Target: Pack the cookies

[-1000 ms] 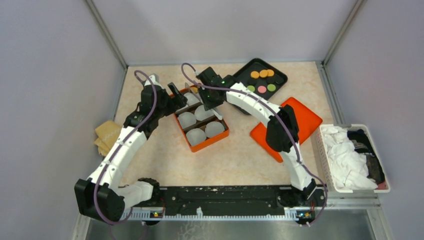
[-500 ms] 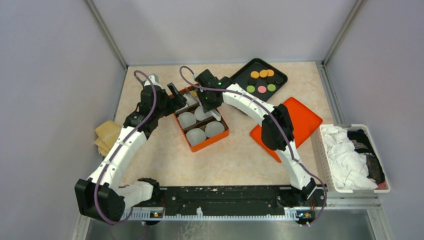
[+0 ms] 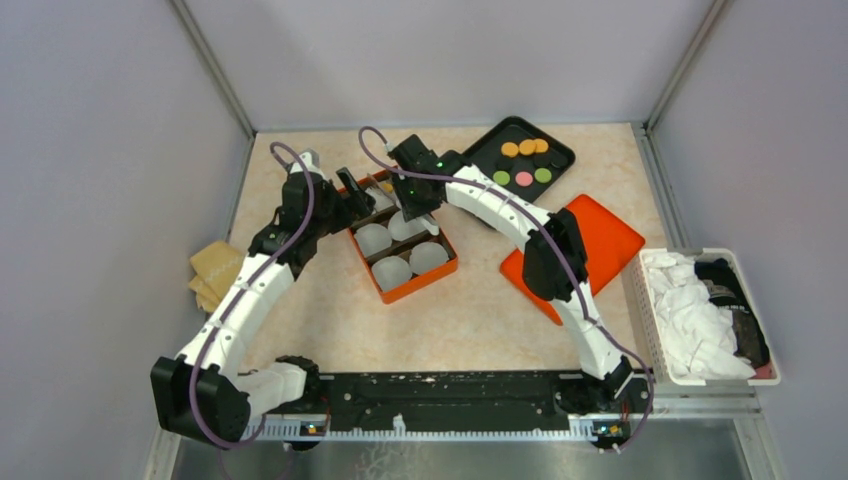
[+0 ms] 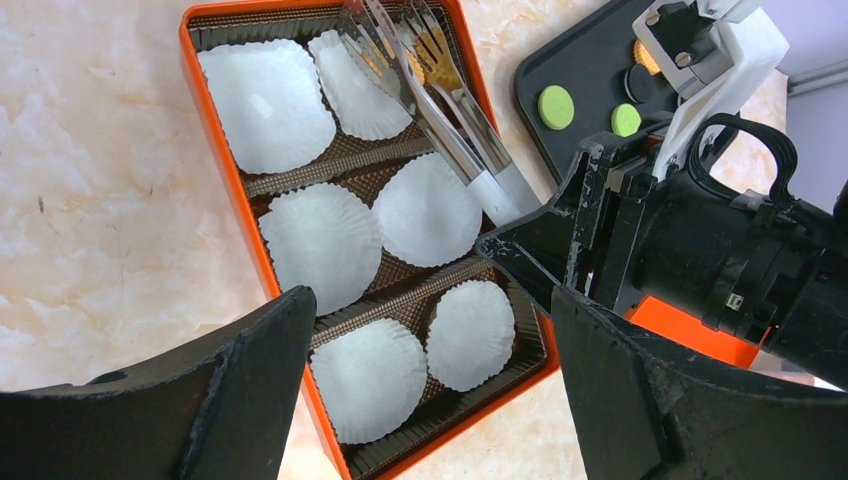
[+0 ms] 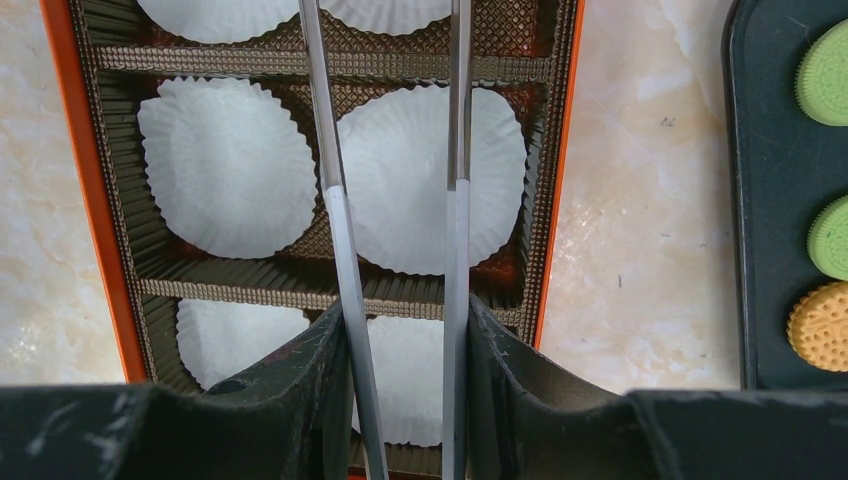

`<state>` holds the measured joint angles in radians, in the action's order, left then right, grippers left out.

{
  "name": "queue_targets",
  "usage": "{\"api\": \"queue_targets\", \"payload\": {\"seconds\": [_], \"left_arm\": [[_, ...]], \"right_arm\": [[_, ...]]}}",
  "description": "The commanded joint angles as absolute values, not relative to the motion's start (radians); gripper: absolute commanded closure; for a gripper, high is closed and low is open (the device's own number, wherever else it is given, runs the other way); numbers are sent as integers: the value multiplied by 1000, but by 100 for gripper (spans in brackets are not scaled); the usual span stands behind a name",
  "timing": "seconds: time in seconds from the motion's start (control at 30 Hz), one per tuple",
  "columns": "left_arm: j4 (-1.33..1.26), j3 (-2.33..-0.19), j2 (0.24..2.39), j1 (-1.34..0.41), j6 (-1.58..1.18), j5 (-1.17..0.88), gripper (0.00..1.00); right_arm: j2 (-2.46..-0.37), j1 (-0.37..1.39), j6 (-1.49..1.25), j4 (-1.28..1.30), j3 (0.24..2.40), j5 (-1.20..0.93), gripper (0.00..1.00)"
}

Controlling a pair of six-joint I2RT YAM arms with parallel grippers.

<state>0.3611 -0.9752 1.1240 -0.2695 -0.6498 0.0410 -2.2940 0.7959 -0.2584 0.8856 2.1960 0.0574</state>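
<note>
Orange, green, pink and dark cookies [image 3: 524, 162] lie on a black tray [image 3: 488, 138] at the back. An orange box [image 3: 446, 268] holds several white paper cups [image 4: 320, 245]. My right gripper [image 3: 415, 195] [image 5: 405, 305] is shut on metal tongs [image 5: 335, 230] that reach over the box toward its far end. In the left wrist view the tong tips [image 4: 420, 35] sit over a far cup with what looks like an orange cookie [image 4: 432, 58] between them. My left gripper [image 3: 352, 190] [image 4: 430, 300] hangs open over the box's left side, holding nothing.
An orange lid [image 3: 590, 240] lies right of the box. A white basket of cloths [image 3: 700, 315] stands at the right edge, and a tan pad [image 3: 212, 272] lies at the left. Green cookies [image 5: 828, 72] and an orange one [image 5: 822, 325] show on the tray [image 5: 770, 200].
My right arm has shifted slightly left with the tongs, further over the box's far end. The left arm has barely moved.
</note>
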Motion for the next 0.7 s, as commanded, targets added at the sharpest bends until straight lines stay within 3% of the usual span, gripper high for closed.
{"api": "queue_targets", "payload": {"seconds": [0.0, 0.23, 0.3, 0.5, 0.57, 0.67], "left_arm": [[305, -963, 1118, -265, -633, 18, 6], [295, -960, 1117, -265, -630, 7, 6], [292, -957, 1118, -265, -631, 5, 6], [280, -950, 1116, -265, -630, -26, 6], [278, -947, 1113, -265, -629, -30, 6], [271, -943, 1109, -265, -627, -35, 6]], "right_arm": [[-2287, 806, -270, 826, 2258, 59, 74], [-2289, 805, -272, 818, 2259, 64, 73], [-2289, 805, -275, 817, 2261, 65, 67], [-2291, 805, -276, 811, 2266, 67, 66], [-2295, 805, -279, 811, 2270, 69, 61], [-2297, 805, -282, 809, 2269, 66, 60]]}}
